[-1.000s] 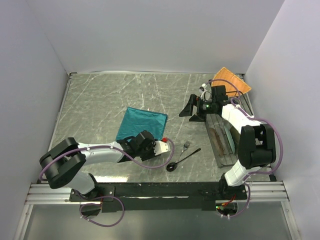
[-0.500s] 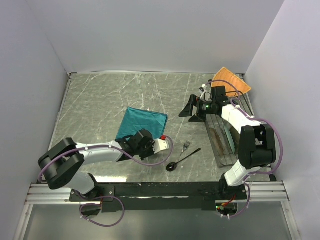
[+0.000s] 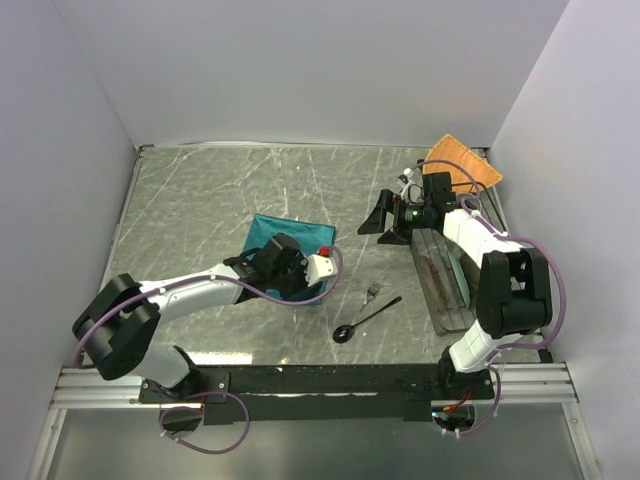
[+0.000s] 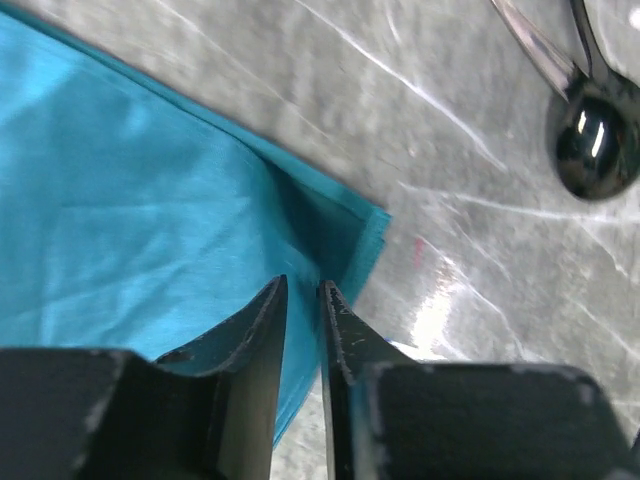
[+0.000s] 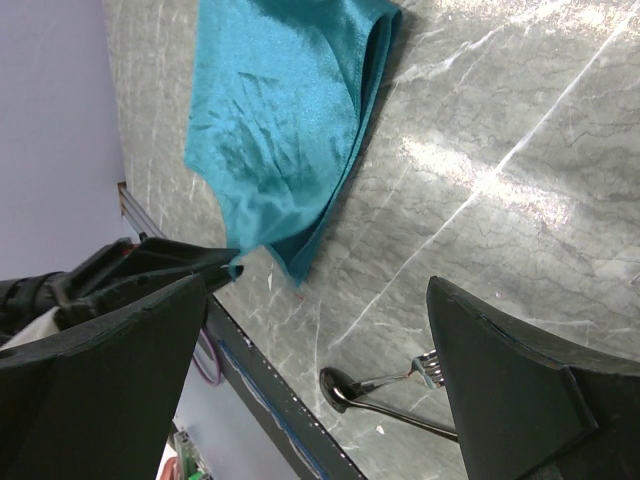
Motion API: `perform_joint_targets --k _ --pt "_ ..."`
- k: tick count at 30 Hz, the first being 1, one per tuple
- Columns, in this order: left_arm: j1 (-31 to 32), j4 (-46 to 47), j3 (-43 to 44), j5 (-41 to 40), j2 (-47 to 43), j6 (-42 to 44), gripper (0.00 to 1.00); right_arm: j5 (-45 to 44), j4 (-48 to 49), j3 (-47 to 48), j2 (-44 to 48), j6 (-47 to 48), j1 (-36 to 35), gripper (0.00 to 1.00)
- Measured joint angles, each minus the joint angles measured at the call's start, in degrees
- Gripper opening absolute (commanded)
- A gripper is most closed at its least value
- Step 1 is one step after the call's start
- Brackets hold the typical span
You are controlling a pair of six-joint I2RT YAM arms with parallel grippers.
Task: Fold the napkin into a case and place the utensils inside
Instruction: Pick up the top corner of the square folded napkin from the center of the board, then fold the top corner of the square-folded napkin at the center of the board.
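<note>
Left wrist view: left gripper (image 4: 302,288) over the napkin's (image 4: 130,200) near edge.
The arm was stretched low, jaws a slit apart; a pinch could not be told. The fork (image 3: 373,291) and spoon (image 3: 365,320) were laid just right. Farther back, the right gripper (image 5: 318,290) was held wide open.

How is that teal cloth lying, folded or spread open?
Folded. The napkin shows two stacked layers along its edge and at its corner in both wrist views.
</note>
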State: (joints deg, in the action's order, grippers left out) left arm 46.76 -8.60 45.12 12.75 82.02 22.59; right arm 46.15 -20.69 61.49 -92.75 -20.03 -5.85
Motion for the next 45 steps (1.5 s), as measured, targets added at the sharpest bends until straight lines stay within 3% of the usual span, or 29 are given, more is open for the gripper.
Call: perform_joint_targets --k 11,14,17,19,27,36,45 --pt "-0.02 -2.43 0.02 1.18 3.65 0.61 0.27 0.0 -0.33 0.11 0.0 0.22 0.0 1.0" --pt "-0.02 -2.4 0.02 1.16 3.67 0.42 0.19 0.0 -0.35 0.11 0.0 0.22 0.0 1.0" --pt "-0.2 -2.45 0.22 1.03 3.76 -0.2 0.02 0.0 -0.35 0.11 0.0 0.22 0.0 1.0" --pt "-0.94 -2.91 0.9 1.31 3.96 -0.81 0.01 0.02 -0.37 0.11 -0.02 0.22 0.0 1.0" --pt "-12.92 -6.08 10.32 2.93 8.15 0.37 0.01 0.48 -0.31 0.13 -0.42 0.15 0.0 1.0" --pt "-25.88 -8.85 24.3 4.96 21.77 0.63 0.01 1.92 -0.48 1.6 -2.54 0.39 -0.09 1.0" --pt "-32.72 -9.84 30.32 6.4 29.03 -1.33 0.01 2.99 -1.2 2.71 -3.93 1.73 -0.22 1.0"
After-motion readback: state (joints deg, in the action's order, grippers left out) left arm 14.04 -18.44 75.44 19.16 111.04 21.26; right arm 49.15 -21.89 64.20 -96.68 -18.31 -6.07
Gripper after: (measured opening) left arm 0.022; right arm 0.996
